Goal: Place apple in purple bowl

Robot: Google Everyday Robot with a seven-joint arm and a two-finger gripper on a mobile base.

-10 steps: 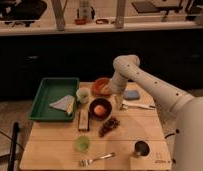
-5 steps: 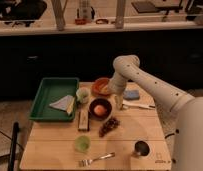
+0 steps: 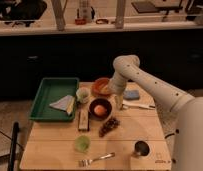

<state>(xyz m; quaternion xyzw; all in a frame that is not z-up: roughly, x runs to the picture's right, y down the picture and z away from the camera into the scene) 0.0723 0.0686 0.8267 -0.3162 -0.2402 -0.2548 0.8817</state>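
The orange-red apple (image 3: 99,109) lies inside the dark purple bowl (image 3: 93,103) near the middle of the wooden table. My gripper (image 3: 118,103) hangs from the white arm (image 3: 126,70) just to the right of the bowl, close to its rim and low over the table. It is not around the apple.
An orange bowl (image 3: 101,86) stands behind the purple bowl. A green tray (image 3: 51,95) with a pale wedge is at the left. Pale green cups (image 3: 83,94) (image 3: 82,143), dark grapes (image 3: 110,125), a fork (image 3: 97,159), a metal cup (image 3: 141,148), a blue sponge (image 3: 131,94) and a white utensil (image 3: 139,105) are around.
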